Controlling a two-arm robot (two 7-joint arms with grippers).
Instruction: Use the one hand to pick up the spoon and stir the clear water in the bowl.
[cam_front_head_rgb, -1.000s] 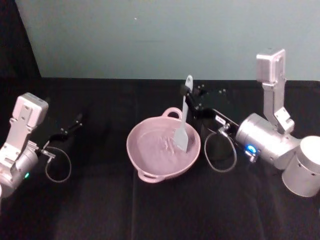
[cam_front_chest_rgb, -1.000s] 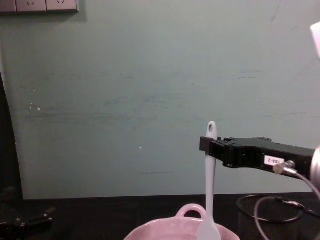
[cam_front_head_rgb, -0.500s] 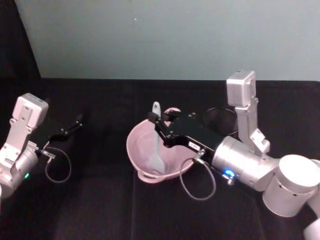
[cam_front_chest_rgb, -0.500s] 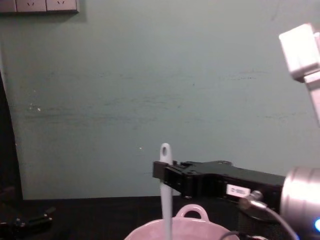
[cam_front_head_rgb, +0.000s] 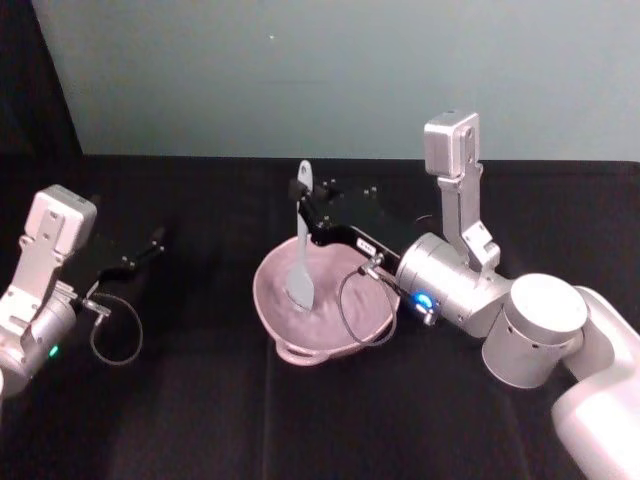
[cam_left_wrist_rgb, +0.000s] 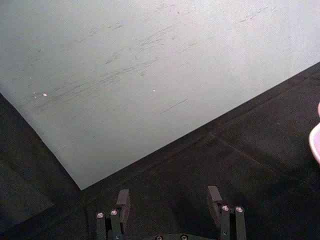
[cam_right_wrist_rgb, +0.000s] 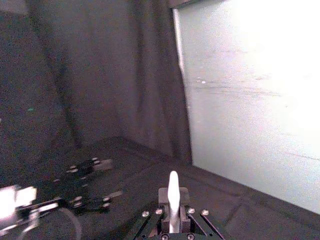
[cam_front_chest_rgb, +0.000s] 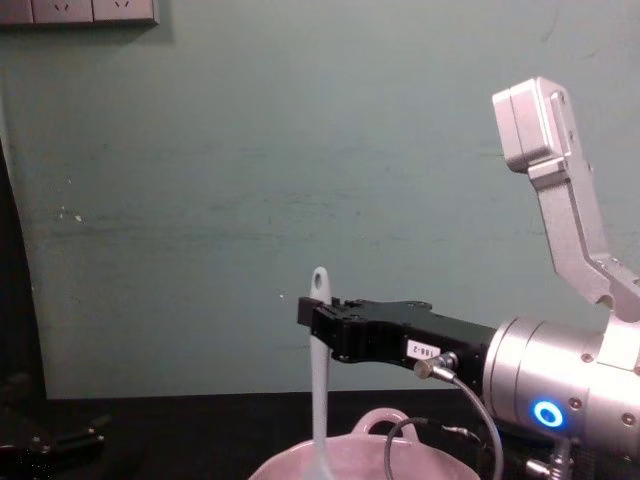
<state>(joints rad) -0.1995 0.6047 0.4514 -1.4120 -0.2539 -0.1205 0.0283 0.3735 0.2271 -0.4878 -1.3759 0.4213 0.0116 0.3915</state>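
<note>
Before a teal wall (cam_front_head_rgb: 300, 70), over black cloth (cam_front_head_rgb: 200, 400), right claw (cam_front_head_rgb: 300, 195) clamps the spoon (cam_front_head_rgb: 301, 282); left claw (cam_left_wrist_rgb: 168, 200) gapes.

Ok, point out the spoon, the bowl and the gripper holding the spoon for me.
spoon (cam_front_head_rgb: 301, 287): head view, on its broad flat head.
bowl (cam_front_head_rgb: 322, 351): head view, on its near rim.
right gripper (cam_front_chest_rgb: 318, 318): chest view, between its tips, shut on the spoon's handle.
</note>
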